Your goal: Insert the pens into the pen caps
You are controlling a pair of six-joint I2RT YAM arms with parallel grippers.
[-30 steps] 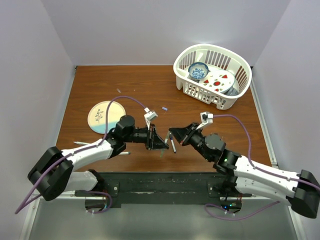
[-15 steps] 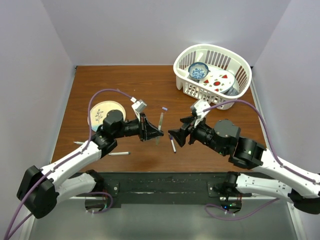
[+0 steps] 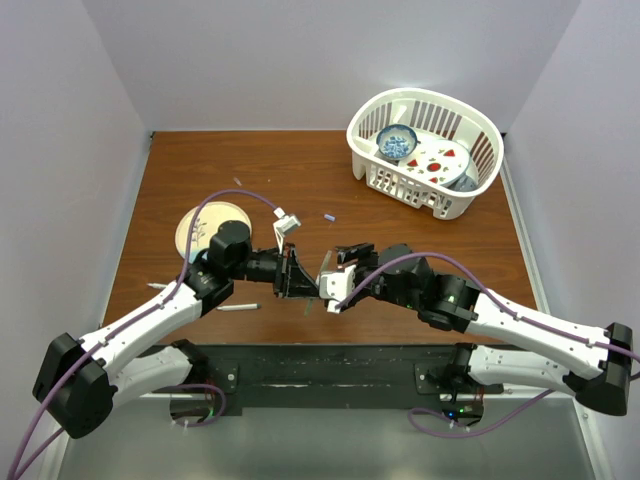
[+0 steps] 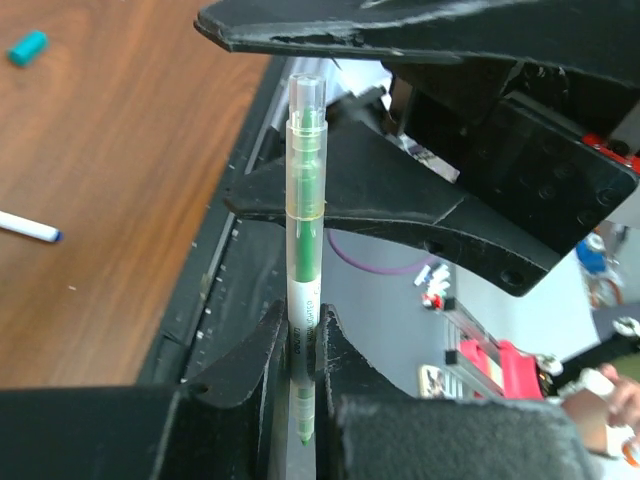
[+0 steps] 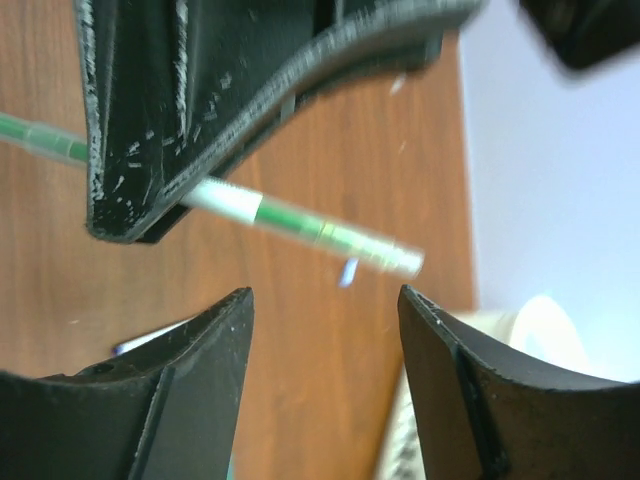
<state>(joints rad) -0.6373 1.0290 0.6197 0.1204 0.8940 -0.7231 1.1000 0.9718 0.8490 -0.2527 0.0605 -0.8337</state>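
My left gripper point(image 3: 297, 272) point(image 4: 303, 345) is shut on a thin clear pen with green ink point(image 4: 304, 200) point(image 5: 312, 226). The pen's green tip pokes out behind the jaws and its clear end points at the right arm. My right gripper point(image 3: 325, 271) point(image 5: 325, 300) stands open right at that free end, one finger to each side, not touching it. A teal cap point(image 4: 28, 46) and a lavender cap point(image 3: 329, 216) point(image 5: 348, 271) lie on the table. A white pen point(image 3: 237, 307) point(image 4: 25, 228) lies near the front edge, and another pen point(image 3: 158, 287) lies further left.
A round plate point(image 3: 200, 222) with a plant print lies behind the left arm. A white basket point(image 3: 470, 190) holding dishes stands at the back right. The black mounting rail point(image 3: 330, 365) runs along the table's near edge.
My right gripper has opened and turned beside the left gripper. The left gripper raised its green pen, still shut on it.
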